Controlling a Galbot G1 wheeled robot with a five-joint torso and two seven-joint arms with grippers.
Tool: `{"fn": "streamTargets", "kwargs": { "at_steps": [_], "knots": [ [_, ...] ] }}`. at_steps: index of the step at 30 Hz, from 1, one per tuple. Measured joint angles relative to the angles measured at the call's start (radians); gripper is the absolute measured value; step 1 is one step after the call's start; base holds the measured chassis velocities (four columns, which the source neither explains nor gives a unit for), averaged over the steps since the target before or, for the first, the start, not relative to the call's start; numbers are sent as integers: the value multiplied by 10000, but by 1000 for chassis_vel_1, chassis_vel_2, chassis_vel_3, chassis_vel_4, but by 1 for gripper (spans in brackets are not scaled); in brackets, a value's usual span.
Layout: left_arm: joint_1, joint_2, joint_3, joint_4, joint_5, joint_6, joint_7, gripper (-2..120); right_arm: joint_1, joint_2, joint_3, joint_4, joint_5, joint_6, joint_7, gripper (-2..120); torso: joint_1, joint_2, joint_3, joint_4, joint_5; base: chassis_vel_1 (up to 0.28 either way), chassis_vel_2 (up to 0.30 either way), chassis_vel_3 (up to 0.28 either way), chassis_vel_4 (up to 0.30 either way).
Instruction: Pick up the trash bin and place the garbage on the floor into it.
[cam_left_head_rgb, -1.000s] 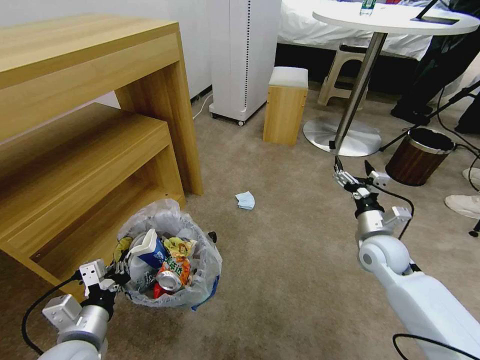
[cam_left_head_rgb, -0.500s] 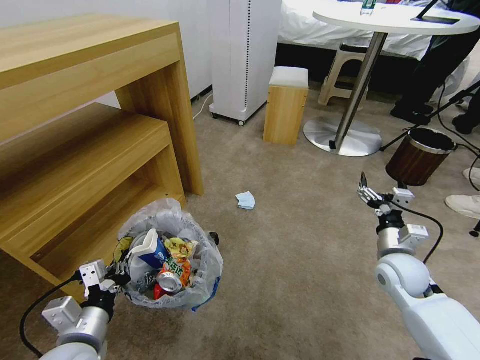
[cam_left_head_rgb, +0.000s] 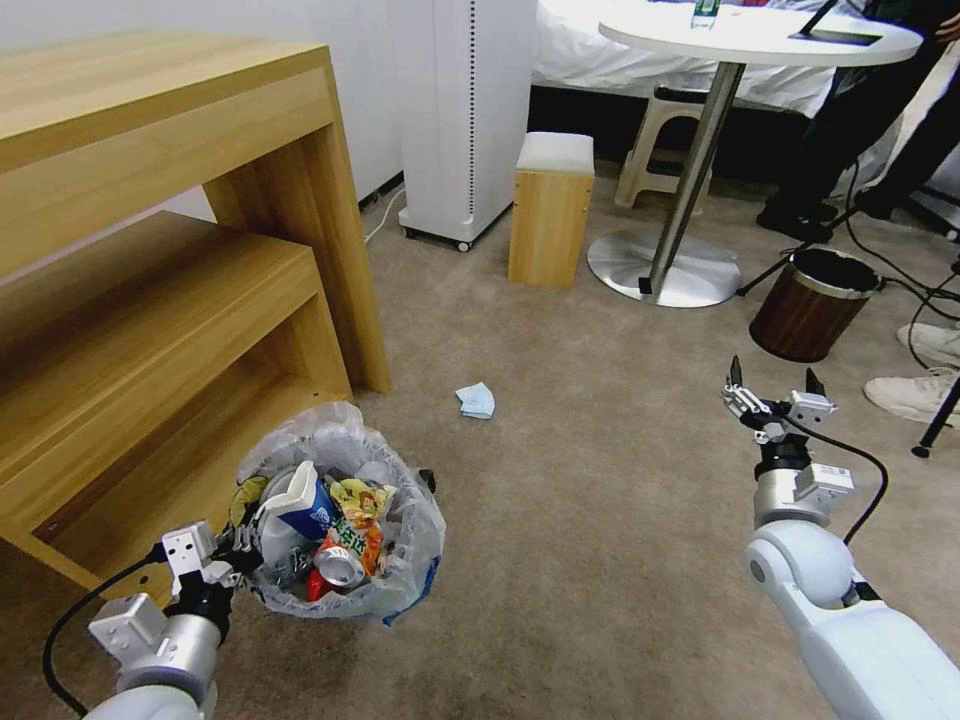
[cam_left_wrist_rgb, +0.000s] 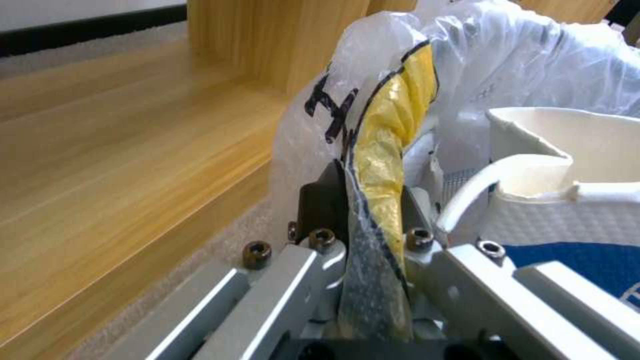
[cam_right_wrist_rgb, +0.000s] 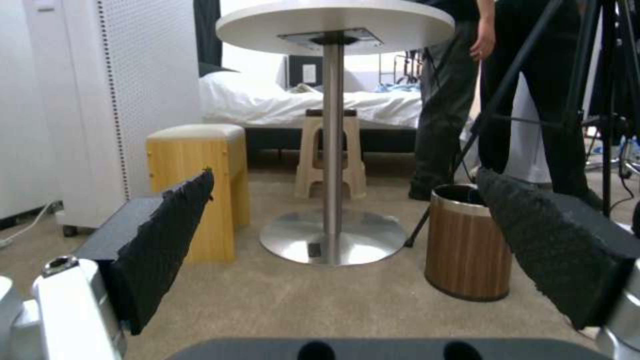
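Observation:
The trash bin (cam_left_head_rgb: 400, 540), lined with a crinkly whitish bag, is low at the front left, next to the wooden shelf unit. It is piled with garbage: a crushed can (cam_left_head_rgb: 338, 563), coloured wrappers and a white slipper (cam_left_head_rgb: 290, 492). My left gripper (cam_left_head_rgb: 238, 553) is shut on the bin's near rim. In the left wrist view its fingers (cam_left_wrist_rgb: 320, 195) pinch the bag edge and a yellow wrapper (cam_left_wrist_rgb: 393, 130). A crumpled blue paper (cam_left_head_rgb: 476, 400) lies on the beige floor (cam_left_head_rgb: 580, 500). My right gripper (cam_left_head_rgb: 772, 392) hangs open and empty at the right, well away from the paper.
The wooden shelf unit (cam_left_head_rgb: 150, 300) fills the left. A white appliance (cam_left_head_rgb: 460, 110), a wooden stool (cam_left_head_rgb: 545, 215) and a round table's base (cam_left_head_rgb: 662, 268) stand behind. A brown wood-grain bin (cam_left_head_rgb: 812, 305) (cam_right_wrist_rgb: 467, 245), cables and a person's shoes (cam_left_head_rgb: 915, 390) are at the right.
My right gripper has drawn back to the right and nearer to me, staying open. The head camera has shifted a little. My left gripper has kept its hold on the bin.

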Motion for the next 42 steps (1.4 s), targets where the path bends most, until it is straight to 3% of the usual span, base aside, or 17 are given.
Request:
{"fn": "streamTargets", "kwargs": {
  "at_steps": [19, 42],
  "knots": [
    [-34, -43, -106, -31, -195, 0, -70, 3, 110, 67, -96, -176, 42, 297, -516, 100, 0, 0, 0, 0, 0, 0, 0, 0, 0],
    [50, -51, -186, -96, -247, -32, -79, 3, 116, 71, -253, -229, -55, 448, -739, 100, 0, 0, 0, -2, 0, -90, 87, 87, -87]
  ]
}}
